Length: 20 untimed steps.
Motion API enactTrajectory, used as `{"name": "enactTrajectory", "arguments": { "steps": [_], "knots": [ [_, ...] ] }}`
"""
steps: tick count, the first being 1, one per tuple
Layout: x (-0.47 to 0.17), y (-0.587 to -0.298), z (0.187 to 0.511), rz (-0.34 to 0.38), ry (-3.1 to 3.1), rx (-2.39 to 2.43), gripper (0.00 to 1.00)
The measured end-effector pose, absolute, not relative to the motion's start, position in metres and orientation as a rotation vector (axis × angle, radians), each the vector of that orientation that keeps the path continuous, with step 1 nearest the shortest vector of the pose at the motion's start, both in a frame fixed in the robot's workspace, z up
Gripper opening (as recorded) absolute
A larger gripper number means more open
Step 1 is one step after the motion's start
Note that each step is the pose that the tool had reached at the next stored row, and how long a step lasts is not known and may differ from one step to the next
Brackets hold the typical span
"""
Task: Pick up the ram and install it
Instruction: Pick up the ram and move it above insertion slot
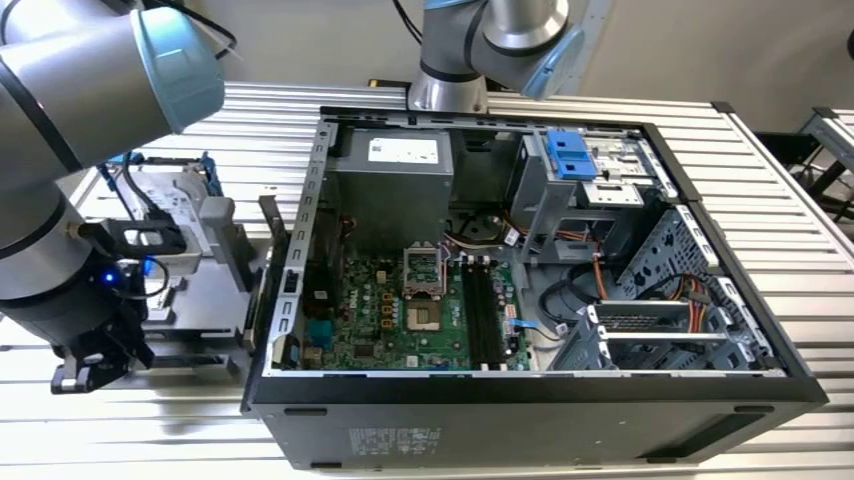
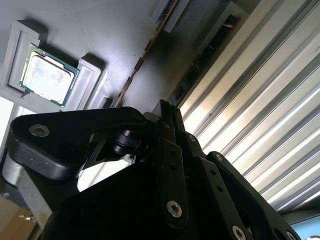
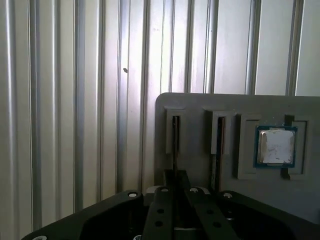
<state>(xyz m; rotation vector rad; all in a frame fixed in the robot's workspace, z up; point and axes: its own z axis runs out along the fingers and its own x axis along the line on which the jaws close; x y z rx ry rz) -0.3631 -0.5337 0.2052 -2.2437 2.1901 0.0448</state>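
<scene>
Ram [image 3: 175,135] stands on edge in a slot of a grey holder [image 3: 200,105]. In the first wrist view it is a thin dark line running straight to the tip of the pincer [image 3: 176,176]. The stick meets the pincer there, but I cannot tell whether the pincer is clamped on it or standing apart. Just beside the ram, a second slot [image 3: 218,142] in the same holder looks dark too. Further off to that side of the pincer, a small square silver processor chip [image 3: 275,146] lies flat in its own recess. The holder rests on a ribbed metal counter [image 3: 60,100] that stretches away beyond the pincer. In the exterior view, the open computer case [image 1: 534,420] lies on the counter toward the exterior view's right of the arm [image 1: 80,120]. Its green motherboard [image 1: 387,320] is exposed.
</scene>
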Motion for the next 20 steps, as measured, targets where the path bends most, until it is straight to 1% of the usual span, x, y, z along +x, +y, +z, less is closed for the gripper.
{"name": "enactTrajectory", "arguments": {
  "steps": [8, 20],
  "knots": [
    [-0.363, -0.534, 0.218, 0.045, 2.19, -2.244, 0.0],
    [-0.364, -0.534, 0.228, 0.043, 2.207, -2.228, 0.0]
  ]
}}
